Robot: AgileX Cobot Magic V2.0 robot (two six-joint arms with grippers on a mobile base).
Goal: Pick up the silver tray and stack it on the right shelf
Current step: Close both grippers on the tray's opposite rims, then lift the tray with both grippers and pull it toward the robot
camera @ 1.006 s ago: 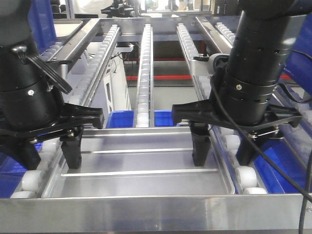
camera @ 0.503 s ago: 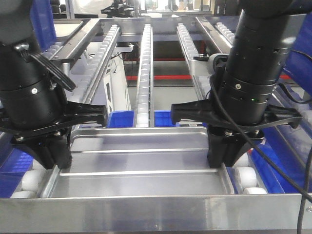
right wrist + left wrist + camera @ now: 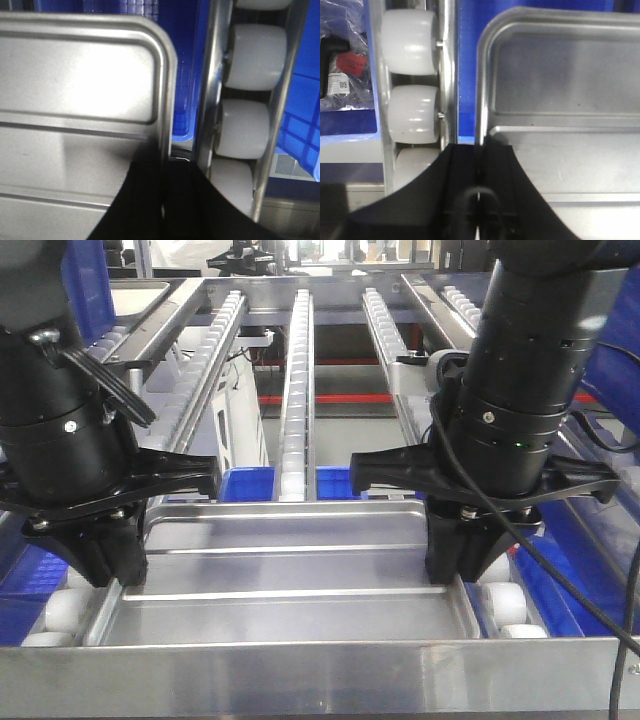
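The silver tray (image 3: pixel 290 580), shiny with two long ribs across its floor, lies flat on the roller rails of the shelf, just behind the shelf's broad steel front bar (image 3: pixel 320 675). My left gripper (image 3: pixel 112 565) is shut on the tray's left rim. My right gripper (image 3: pixel 455 560) is shut on the right rim. In the left wrist view the black fingers (image 3: pixel 465 165) pinch the rim near the tray's rounded corner (image 3: pixel 492 30). In the right wrist view the gripper (image 3: pixel 162 155) clamps the rim of the tray (image 3: pixel 75 80) the same way.
Sloping rails of pale rollers (image 3: pixel 296 390) run away behind the tray. White rollers (image 3: pixel 412 112) (image 3: pixel 245 127) sit close beside each gripper. Blue bins (image 3: pixel 245 483) lie under the rack. A clear bag with a label (image 3: pixel 342 65) lies at the far left.
One second ago both grippers stood open astride the tray's side rims; they have since shut on the rims. Nothing has moved in the last half second.
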